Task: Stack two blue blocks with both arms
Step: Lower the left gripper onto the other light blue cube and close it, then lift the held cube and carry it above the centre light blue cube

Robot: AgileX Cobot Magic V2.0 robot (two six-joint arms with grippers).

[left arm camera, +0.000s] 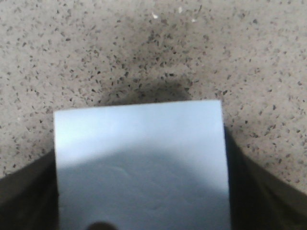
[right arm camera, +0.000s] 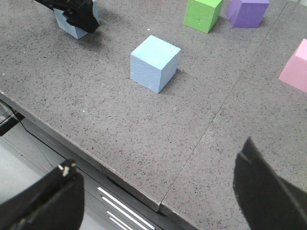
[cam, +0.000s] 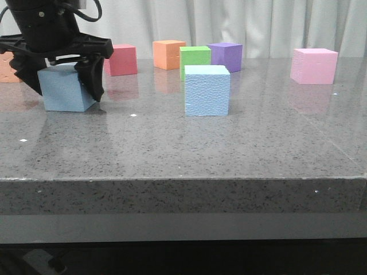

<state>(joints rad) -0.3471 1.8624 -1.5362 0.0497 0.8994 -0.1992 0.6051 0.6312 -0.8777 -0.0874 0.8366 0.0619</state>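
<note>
Nearest you is the free blue block (cam: pixel 207 90), standing alone on the grey stone table (cam: pixel 172 149), set back from the front edge with bare stone all round it. Take it as your landmark. Well to its left, the left gripper (cam: pixel 62 77) straddles the second blue block (cam: pixel 65 87), its black fingers (cam: pixel 92 71) against the sides; the wrist view shows that block (left arm camera: pixel 141 165) filling the space between them, and the hand is still closing on it. The block's base looks to sit on or just above the stone; you cannot tell which.

Behind the landmark stand a green cube (cam: pixel 195 60) and a purple cube (cam: pixel 226 56), close together. Further left behind are an orange cube (cam: pixel 168 54) and a red cube (cam: pixel 121 59). A pink cube (cam: pixel 313 65) sits well to the right.

Your right gripper (right arm camera: pixel 158 196) hangs over the table's front edge, fingers spread wide, holding nothing, with the landmark block (right arm camera: pixel 155 63) well ahead of it.
</note>
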